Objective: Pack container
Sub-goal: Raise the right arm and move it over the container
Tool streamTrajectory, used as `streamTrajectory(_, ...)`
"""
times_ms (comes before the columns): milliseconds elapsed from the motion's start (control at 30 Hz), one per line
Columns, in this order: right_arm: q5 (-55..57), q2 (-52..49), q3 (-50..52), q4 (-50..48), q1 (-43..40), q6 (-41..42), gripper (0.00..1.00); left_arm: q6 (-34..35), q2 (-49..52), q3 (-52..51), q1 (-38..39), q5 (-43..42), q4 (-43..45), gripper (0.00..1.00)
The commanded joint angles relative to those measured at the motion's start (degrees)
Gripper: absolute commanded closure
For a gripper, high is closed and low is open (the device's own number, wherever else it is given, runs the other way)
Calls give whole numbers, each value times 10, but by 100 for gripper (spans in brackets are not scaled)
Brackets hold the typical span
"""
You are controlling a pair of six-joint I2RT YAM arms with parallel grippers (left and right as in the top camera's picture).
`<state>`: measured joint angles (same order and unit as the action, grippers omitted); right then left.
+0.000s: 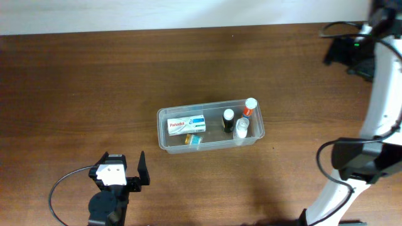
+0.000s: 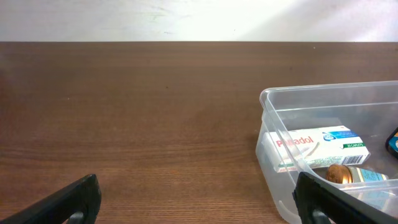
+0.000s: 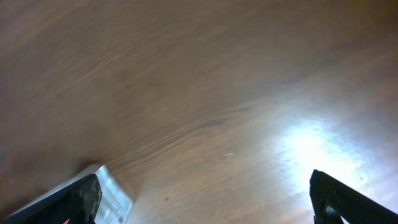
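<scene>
Our left gripper [image 2: 196, 205], fingers apart, sits nearest the clear rectangular plastic container [image 2: 323, 91], which lies ahead-right of it; our right gripper [image 3: 205, 208] gapes too.

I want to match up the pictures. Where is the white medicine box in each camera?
Overhead: the white medicine box lies in the left half of the container, near the picture's middle.
Left wrist: the box is lower right, inside the container, behind its clear wall.
Right wrist: not in it.
Shared landmark: the container's rim around the box, in overhead and left wrist; the wooden table in all three.
</scene>
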<state>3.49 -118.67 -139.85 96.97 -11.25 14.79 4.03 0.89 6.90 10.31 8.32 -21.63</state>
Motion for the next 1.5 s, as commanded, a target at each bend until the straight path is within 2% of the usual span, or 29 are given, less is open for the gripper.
streamTrajectory(0,2,25,-6,1,80,0,2,-11,-6,-4,-3,-6,1,0)
streamTrajectory(333,2,50,-6,1,337,0,2,-11,-6,-4,-3,-6,2,0)
streamTrajectory(600,2,47,-6,2,460,0,2,-11,-6,-4,-3,-6,1,0)
streamTrajectory(867,2,47,-6,1,502,0,2,-11,-5,-4,-3,-6,1,0)
streamTrajectory(967,27,47,-6,-31,501,0,2,-11,-5,-4,-3,-6,1,0)
streamTrajectory(1133,26,47,-6,4,498,0,2,-11,-5,-4,-3,-6,1,0)
streamTrajectory(1200,-7,47,-2,4,499,-28,0,-11,-5,-4,-3,-6,1,0)
streamTrajectory(1267,-73,47,-1,4,500,-95,31,-11,-5,-4,-3,-6,1,0)
streamTrajectory(1300,-102,47,2,4,500,-122,59,-11,-5,-4,-3,-6,2,0)
streamTrajectory(1333,-119,47,7,4,500,-134,81,-11,-5,-4,-3,-6,2,0)
streamTrajectory(1367,-120,47,10,4,500,-133,96,-11,-5,-4,-3,-6,1,0)
streamTrajectory(1467,-119,47,30,4,500,-143,96,-11,-5,-4,-3,-6,2,0)
